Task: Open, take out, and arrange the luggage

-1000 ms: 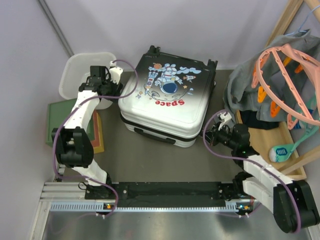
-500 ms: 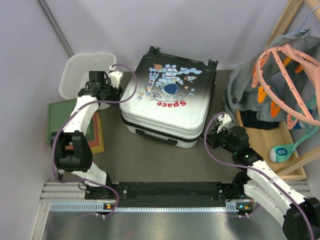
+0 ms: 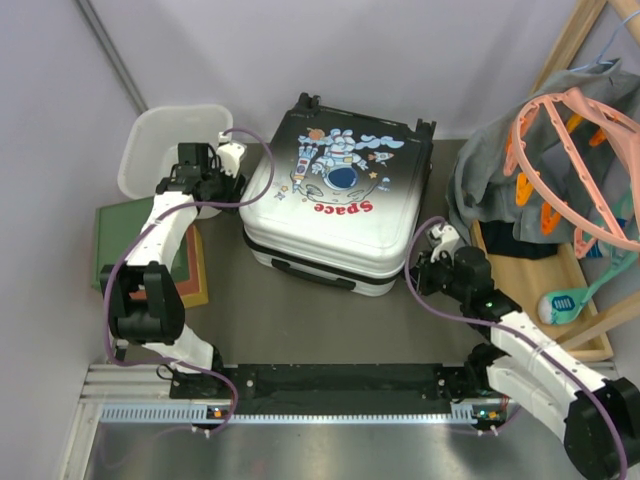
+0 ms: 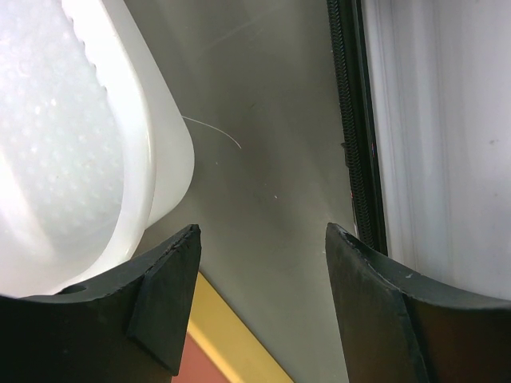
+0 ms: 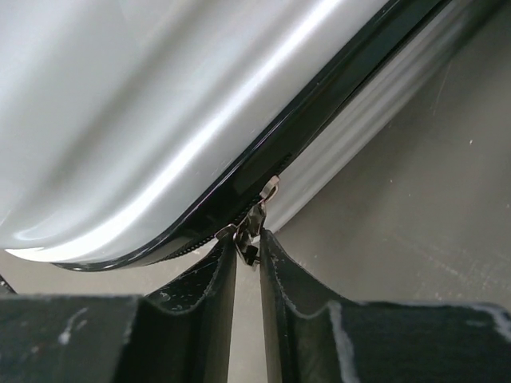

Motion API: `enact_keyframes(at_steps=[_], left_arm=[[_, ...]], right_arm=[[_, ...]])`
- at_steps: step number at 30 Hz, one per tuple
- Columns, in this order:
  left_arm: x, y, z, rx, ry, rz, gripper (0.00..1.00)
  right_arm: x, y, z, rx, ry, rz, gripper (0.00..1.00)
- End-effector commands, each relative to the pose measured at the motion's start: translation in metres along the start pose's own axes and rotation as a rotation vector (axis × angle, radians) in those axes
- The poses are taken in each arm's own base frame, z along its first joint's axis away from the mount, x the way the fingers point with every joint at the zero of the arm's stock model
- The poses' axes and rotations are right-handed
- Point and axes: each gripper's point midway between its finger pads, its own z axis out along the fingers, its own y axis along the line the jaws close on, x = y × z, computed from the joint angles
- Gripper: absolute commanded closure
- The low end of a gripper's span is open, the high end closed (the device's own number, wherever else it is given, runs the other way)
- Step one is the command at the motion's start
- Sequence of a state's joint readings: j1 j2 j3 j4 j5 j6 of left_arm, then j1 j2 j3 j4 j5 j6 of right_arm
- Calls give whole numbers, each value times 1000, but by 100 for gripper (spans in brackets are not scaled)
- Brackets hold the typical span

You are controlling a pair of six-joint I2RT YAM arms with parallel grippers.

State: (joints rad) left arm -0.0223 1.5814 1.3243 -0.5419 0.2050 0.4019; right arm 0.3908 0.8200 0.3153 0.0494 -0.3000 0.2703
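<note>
The luggage lies flat and zipped shut mid-table, astronaut print and red "Space" facing up. My right gripper is at its near right corner. In the right wrist view the gripper is shut on the metal zipper pull, which hangs from the black zipper band under the white shell. My left gripper is open and empty, low between the suitcase's left side and the white basket. The left wrist view shows the gripper over bare table, with the suitcase zipper to its right.
The white perforated basket stands at the back left. Green-topped stacked boxes sit at the left, and their yellow edge shows under the left gripper. Grey clothes, pink hangers and a teal brush crowd a wooden tray at the right.
The right arm has shifted its pose while its gripper stays at the suitcase's near right corner. The left gripper has dropped slightly nearer between basket and suitcase. The suitcase has not moved.
</note>
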Motion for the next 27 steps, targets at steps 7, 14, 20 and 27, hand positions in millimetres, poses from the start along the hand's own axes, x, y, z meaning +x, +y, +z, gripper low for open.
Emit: enact_keyframes(at_steps=[7,14,20,27], left_arm=[[1,-44,-2,162,6,1,31],[-1,-44,-2,162,2,-4,31],[0,-42,-4,152,5,5,31],[-2,-41,-2,149,0,8,31]], right_arm=[[-2,22,-16,-64,-8,42,83],[-7,14,-10,-23,-11,26,83],[-14,18,-6,-38,-5,34,83],[-10,22,-14,-35,20,101,74]])
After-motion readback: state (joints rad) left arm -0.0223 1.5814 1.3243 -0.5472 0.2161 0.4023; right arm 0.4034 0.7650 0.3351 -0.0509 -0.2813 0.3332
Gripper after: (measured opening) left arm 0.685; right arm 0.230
